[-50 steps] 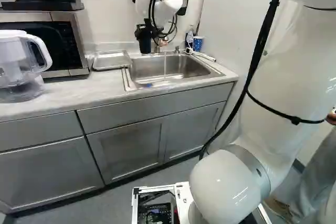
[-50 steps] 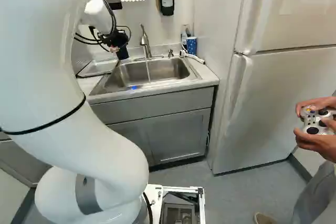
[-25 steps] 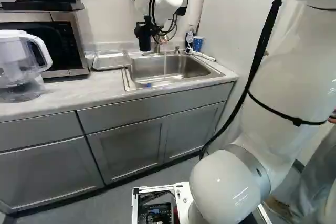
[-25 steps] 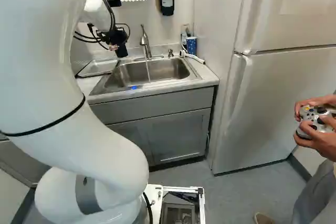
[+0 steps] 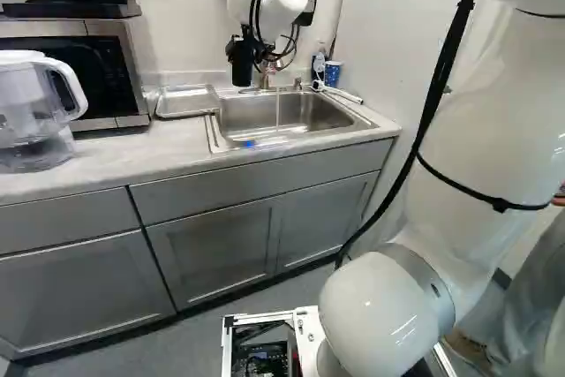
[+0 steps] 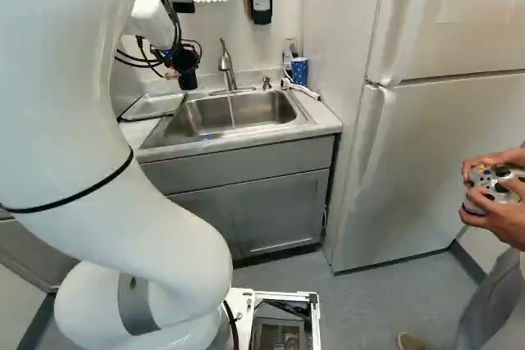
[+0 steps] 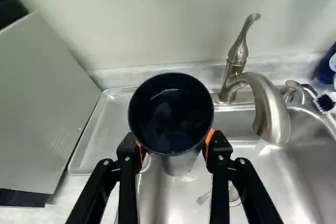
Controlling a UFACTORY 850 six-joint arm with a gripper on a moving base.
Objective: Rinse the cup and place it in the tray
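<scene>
Pale counter [image 5: 110, 156] over grey cabinets [image 5: 207, 240], straight ahead of the base, and it's busy along here! At the left of the left base view sits a clear pitcher [image 5: 31, 99] with a white lid and handle, just ahead of the microwave [image 5: 97, 72]. Next along comes the sink [image 5: 296, 112], a small blue spot [image 5: 250, 143] on its front rim, and a thin stream of water [image 5: 277, 112] falling into it. Beside it lies the shallow metal tray [image 5: 188, 101], with the microwave close on its other side. Behind the sink rises the curved faucet [image 6: 226, 61], near the held cup but apart from it. A patterned blue paper cup [image 6: 299, 70] stands at the back corner, and the tall refrigerator [image 6: 443, 129] fills the right of the right base view.

Now the gripper [image 6: 178, 57]: its fingers are partly spread, orange pads [image 7: 208, 142] closed on the dark cup [image 7: 170, 111] from both sides. That cup is up in the air, about upright, mouth toward the wrist camera, near where sink and tray meet.
</scene>
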